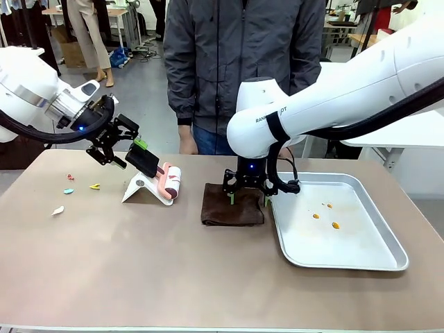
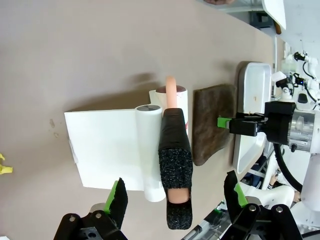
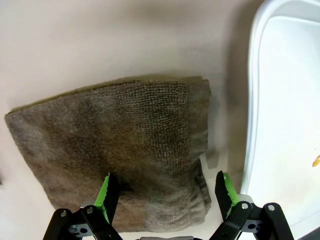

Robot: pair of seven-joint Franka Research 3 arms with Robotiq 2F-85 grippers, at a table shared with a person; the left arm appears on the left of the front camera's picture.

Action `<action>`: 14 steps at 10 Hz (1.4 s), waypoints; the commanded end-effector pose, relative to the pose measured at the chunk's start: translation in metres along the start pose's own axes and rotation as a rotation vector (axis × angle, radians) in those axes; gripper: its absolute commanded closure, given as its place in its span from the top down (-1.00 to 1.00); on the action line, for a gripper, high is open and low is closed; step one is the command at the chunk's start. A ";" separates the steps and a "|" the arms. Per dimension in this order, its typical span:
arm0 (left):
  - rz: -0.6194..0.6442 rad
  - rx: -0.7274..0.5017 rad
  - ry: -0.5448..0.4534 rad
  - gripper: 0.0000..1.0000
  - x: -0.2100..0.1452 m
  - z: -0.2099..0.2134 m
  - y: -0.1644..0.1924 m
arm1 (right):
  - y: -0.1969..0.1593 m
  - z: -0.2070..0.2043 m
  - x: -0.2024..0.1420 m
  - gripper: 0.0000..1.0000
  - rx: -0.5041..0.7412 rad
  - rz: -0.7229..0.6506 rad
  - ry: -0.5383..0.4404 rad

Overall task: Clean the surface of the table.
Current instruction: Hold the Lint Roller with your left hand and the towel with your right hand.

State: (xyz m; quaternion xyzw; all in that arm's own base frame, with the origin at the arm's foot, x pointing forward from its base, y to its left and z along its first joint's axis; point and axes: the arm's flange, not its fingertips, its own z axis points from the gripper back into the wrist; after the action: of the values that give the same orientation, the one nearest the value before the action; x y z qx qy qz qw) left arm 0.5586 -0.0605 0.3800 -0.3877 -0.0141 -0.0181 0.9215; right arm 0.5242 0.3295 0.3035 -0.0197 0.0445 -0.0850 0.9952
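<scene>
1. Large brownish-beige matte surface (image 1: 173, 277) spans the whole front view. The dirt on it sits at the robot's left: small red (image 1: 70, 176), blue (image 1: 69, 191), yellow (image 1: 95, 186) and white (image 1: 58, 209) scraps, all lying loose on the top.
2. Left fingers (image 2: 117, 200) are spread wide either side of the black foam handle (image 2: 175, 170) of a pink-and-white lint roller (image 1: 171, 182), which rests on a folded white stand (image 1: 141, 189). There is a gap on both sides, so no pinch yet.
3. Right fingers (image 3: 107, 192) are also spread, straddling one edge of a folded dark-brown terry cloth (image 3: 125, 145). The cloth lies flat just beside the shiny rectangular silver tray (image 1: 388, 260). Can't tell if the tips touch the fabric, and nothing is gripped.
4. The tray holds a few small orange crumbs (image 1: 335, 225). The rest of the tray looks bare.
5. Progress, as a judgement: very early. Both tools are lined up but neither is in hand, and no scrap is cleared.
6. Left to do: close on the roller handle and on the cloth, roll over the scraps on the left, then wipe the top — basically the whole job.
</scene>
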 end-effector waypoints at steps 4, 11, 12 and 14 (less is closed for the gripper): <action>-0.032 -0.044 -0.027 0.69 -0.002 0.003 0.002 | -0.004 -0.006 0.000 0.43 0.058 -0.018 -0.011; -0.047 -0.050 -0.077 -1.00 -0.005 0.006 -0.001 | -0.004 -0.008 0.000 -1.00 0.066 -0.001 0.000; -0.048 -0.048 -0.076 -1.00 -0.006 0.006 -0.001 | -0.004 -0.008 0.001 -1.00 0.064 -0.006 0.003; -0.051 -0.051 -0.075 -1.00 -0.006 0.007 -0.002 | -0.005 -0.008 0.002 -1.00 0.064 -0.008 0.011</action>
State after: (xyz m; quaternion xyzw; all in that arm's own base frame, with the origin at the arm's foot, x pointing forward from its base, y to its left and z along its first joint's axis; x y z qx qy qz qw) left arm 0.5592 -0.0577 0.3842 -0.4010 -0.0444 -0.0202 0.9148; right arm 0.5276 0.3349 0.3081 0.0113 0.0365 -0.0964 0.9946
